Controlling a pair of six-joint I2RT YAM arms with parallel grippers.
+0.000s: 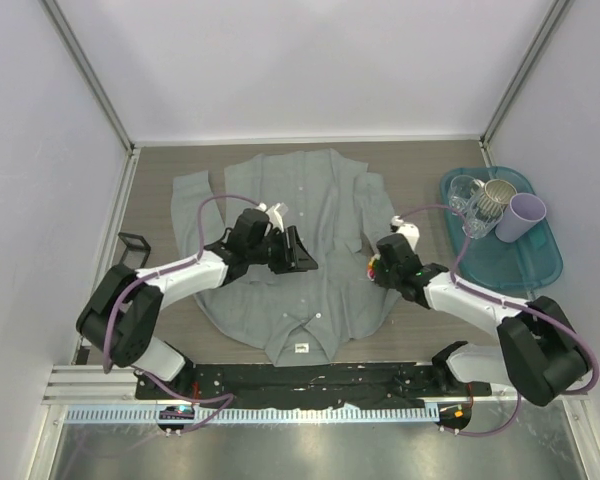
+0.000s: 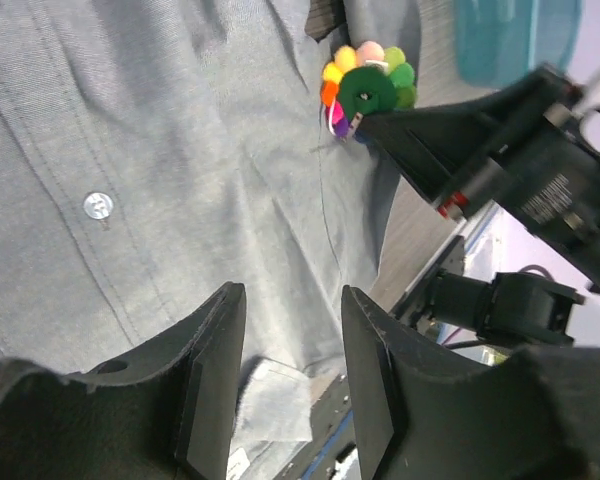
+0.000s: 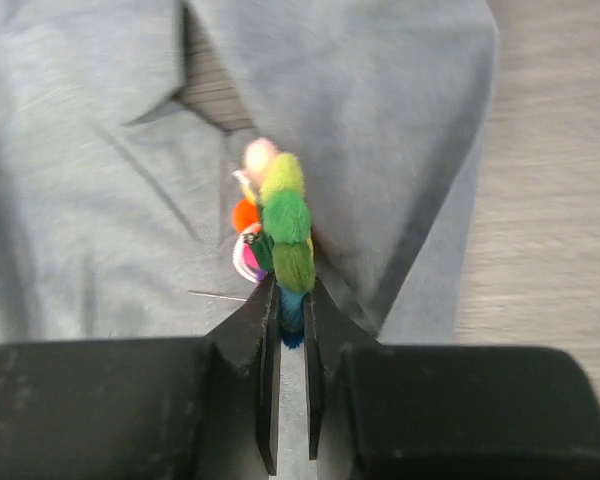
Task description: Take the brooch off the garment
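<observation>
Shirt [image 1: 310, 205] lies spread flat on the table [image 1: 420, 170] in the top view, collar toward the arms. One brooch [image 1: 371, 268] sits at the shirt's right edge, right at the tip of the right gripper [image 1: 378, 270]. The left gripper [image 1: 298, 255] is mid-shirt, well to the left, so the right arm is the nearer. A tray [image 1: 540, 275] at far right holds four cups.

From the left wrist, the left gripper [image 2: 292, 370] has its fingers apart over plain cloth, gripping nothing. The brooch [image 2: 365, 85] lies ahead and to its right, with the right gripper [image 2: 385, 120] touching its lower side. One button [image 2: 98, 205] shows.

From the right wrist, the right gripper [image 3: 292, 320] is closed on the lower rim of the brooch [image 3: 285, 225]. The brooch is seen edge-on, its disc in line with the fingers and reaching straight ahead of them, against the shirt [image 3: 90, 150]. Whether its pin is free of the cloth I cannot tell. The pull would likely go back along the gripper's own line.
</observation>
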